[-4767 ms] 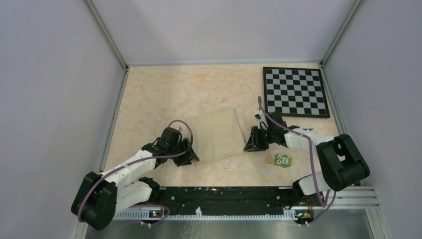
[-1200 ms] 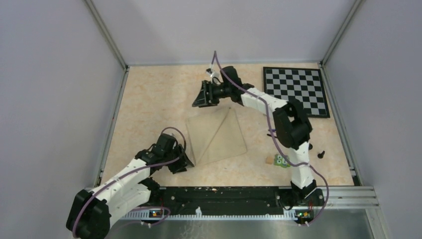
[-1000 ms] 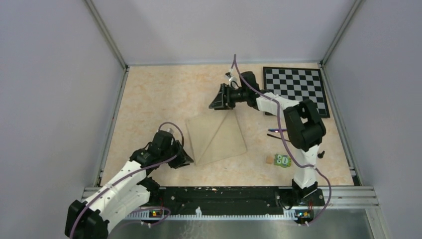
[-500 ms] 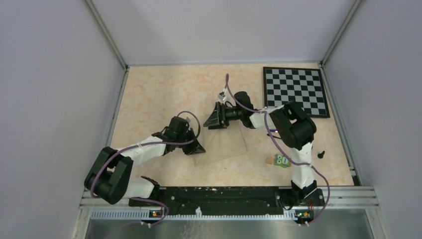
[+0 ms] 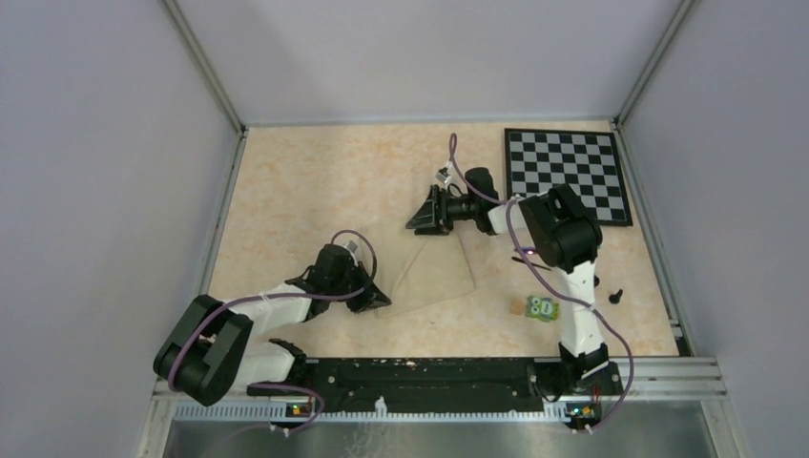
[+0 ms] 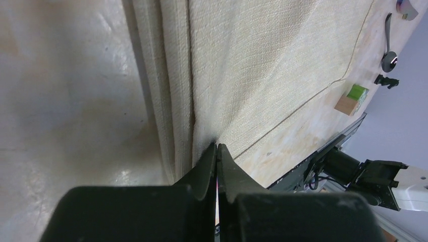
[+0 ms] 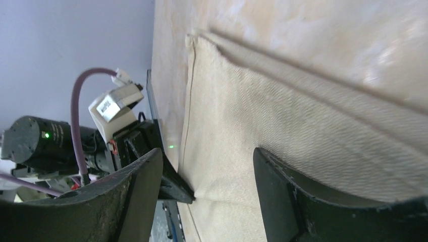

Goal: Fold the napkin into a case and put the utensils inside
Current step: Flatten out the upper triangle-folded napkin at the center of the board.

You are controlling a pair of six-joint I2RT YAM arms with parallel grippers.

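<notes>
- Now the left gripper (image 5: 374, 298) has its fingers pressed together, pinching the napkin (image 5: 439, 272) at its near-left corner;
- right gripper (image 5: 421, 220) hovers over the napkin's far tip, fingers spread wide;
- napkin lies folded in the middle of the table (image 5: 296, 191).

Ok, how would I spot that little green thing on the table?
Start at the chessboard in the far right corner and come toward the near edge. Right of the folded napkin lies the green block. It is the only bright green thing, white-dotted, with a small tan cube beside it.
</notes>
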